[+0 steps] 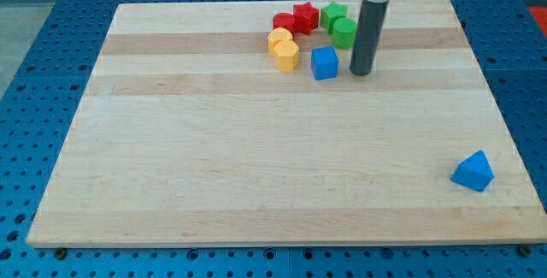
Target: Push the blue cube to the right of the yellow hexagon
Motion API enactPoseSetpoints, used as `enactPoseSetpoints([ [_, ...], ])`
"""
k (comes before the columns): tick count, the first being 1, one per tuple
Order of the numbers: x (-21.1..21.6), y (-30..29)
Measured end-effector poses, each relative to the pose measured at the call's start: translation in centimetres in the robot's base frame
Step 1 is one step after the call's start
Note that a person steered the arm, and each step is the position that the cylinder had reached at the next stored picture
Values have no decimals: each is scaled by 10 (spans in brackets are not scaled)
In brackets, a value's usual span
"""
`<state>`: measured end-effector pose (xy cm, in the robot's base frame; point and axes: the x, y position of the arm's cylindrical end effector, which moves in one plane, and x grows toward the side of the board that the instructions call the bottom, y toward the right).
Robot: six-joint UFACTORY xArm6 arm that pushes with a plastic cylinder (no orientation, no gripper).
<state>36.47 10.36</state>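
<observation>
The blue cube (325, 62) lies near the view's top centre of the wooden board (256, 158). Two yellow blocks sit just to its left: a yellow hexagon-like block (286, 56) nearest the cube and a second yellow block (279, 38) behind it; their exact shapes are hard to make out. My tip (361, 73) stands on the board just right of the blue cube, a small gap apart. The dark rod rises from it toward the view's top.
A red round block (284, 21) and a red star (305, 17) sit above the yellow blocks. Two green blocks (333, 14) (344, 32) lie above the cube, left of the rod. A blue triangular block (473, 172) lies at the lower right.
</observation>
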Motion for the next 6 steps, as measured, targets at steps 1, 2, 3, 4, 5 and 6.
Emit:
enactPoseSetpoints([
  [1,0,-21],
  [2,0,-24],
  [3,-1,-24],
  [4,-5,-31],
  [5,-9,-38],
  [6,-9,-37],
])
